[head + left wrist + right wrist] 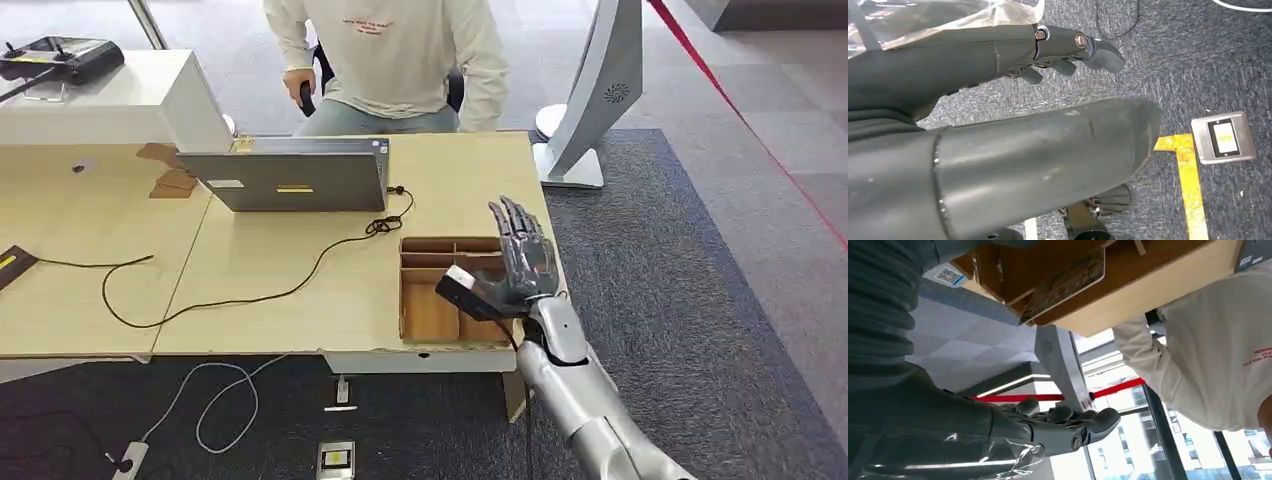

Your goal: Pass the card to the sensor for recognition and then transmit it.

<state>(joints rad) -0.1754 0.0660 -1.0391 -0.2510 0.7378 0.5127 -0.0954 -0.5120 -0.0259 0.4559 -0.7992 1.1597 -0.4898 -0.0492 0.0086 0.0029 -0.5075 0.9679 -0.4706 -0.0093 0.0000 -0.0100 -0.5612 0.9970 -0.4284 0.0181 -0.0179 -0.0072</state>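
1. The right robot hand (520, 262) is above the brown wooden tray with sections (432, 312) at the edge of the light wooden counter (250, 270).
2. Its fingers point up and apart, and it holds nothing.
3. The card cannot be made out.
4. The left robot hand (1068, 47) hangs over the grey carpet floor (1198, 65), fingers loose and holding nothing.
5. A person in a cream sweatshirt (400, 50) sits behind the grey laptop (290, 178).
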